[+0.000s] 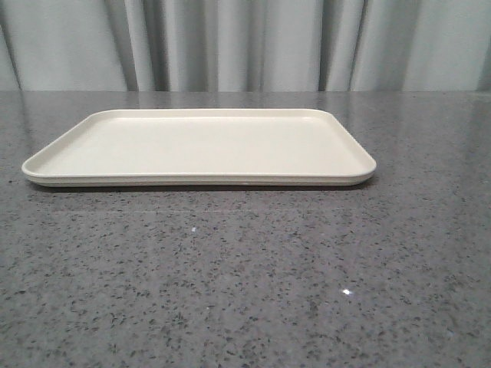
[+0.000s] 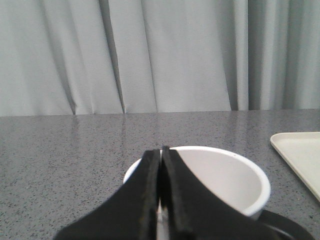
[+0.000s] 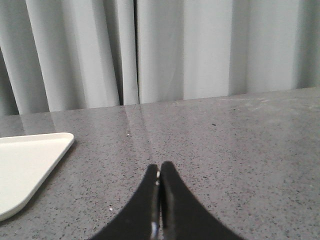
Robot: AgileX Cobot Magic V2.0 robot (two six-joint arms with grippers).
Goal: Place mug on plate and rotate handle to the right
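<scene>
The white mug (image 2: 225, 177) stands upright on the grey table and shows only in the left wrist view, close behind my left gripper (image 2: 161, 150). Its black handle (image 2: 287, 226) sticks out on the side toward the plate (image 2: 300, 152). The smiley face is hidden. My left gripper is shut, its fingertips overlapping the mug's rim in the picture, with nothing seen between them. The cream plate (image 1: 199, 146) lies empty at mid-table. My right gripper (image 3: 160, 167) is shut and empty over bare table beside the plate's corner (image 3: 25, 167). Neither gripper nor the mug shows in the front view.
The speckled grey table (image 1: 245, 276) stretches in front of the plate. Grey curtains (image 1: 245, 46) hang behind the table's far edge.
</scene>
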